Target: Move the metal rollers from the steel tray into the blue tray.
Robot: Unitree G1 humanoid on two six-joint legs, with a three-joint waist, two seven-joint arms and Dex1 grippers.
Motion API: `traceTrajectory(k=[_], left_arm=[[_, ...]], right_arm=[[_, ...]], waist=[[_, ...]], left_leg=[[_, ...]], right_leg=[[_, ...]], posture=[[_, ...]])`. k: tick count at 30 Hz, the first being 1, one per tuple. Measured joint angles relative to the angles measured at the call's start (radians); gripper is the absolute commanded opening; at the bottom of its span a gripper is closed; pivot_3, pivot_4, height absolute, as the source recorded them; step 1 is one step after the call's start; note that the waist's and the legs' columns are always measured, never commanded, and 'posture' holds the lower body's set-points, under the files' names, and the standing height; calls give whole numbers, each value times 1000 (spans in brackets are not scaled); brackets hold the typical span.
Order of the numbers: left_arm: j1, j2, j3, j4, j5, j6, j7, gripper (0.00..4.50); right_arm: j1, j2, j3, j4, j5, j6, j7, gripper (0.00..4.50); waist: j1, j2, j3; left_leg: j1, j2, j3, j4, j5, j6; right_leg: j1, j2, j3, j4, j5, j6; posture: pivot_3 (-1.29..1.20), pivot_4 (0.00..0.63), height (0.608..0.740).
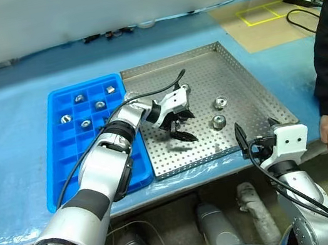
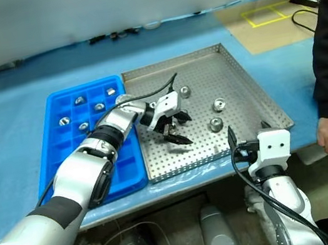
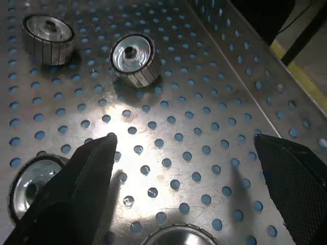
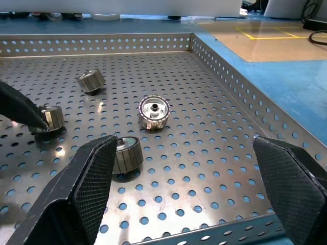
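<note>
My left gripper [image 1: 181, 128] gapes wide, empty, over the steel tray [image 1: 242, 77] — a fingertip could nudge a roller [image 1: 219, 121] & roll it off-line — right gripper [image 1: 255, 134] also wide.

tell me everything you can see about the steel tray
The steel tray is a large shallow rectangle of grey metal, its floor and low raised rims perforated with small round holes. It lies flat on the blue-covered bench, its long side against the blue tray. Four metal rollers rest loose on its floor. The left claw hangs open just over the floor beside one roller; the right claw is open at the near rim.
</note>
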Motion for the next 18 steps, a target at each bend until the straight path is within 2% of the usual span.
traceTrajectory(k=[4,9,15,18], left_arm=[[0,12,0,-1,-9,-6,-64,4500],[-3,23,33,-6,-38,-2,-66,4500],[-112,-16,229,-21,-229,187,-13,4500],[-124,-31,265,-24,-275,320,-8,4500]], right_arm=[[-5,0,2,4,-5,0,1,4450],[-9,0,2,10,-5,0,5,4450],[-72,-34,40,13,22,27,74,4450],[-137,-82,111,13,37,71,144,4450]], waist=[[-5,0,0],[-6,0,0],[-7,0,1],[-7,1,1]], left_leg=[[0,0,0,1,0,0],[0,0,0,2,0,0],[1,0,0,5,-2,3],[3,0,0,5,-2,3]], right_leg=[[0,0,0,0,0,0],[1,0,0,1,0,0],[3,-1,0,1,0,-1],[5,0,0,2,0,-1]], posture=[[-658,150,740],[-659,150,740],[-647,150,740],[-640,150,740]])
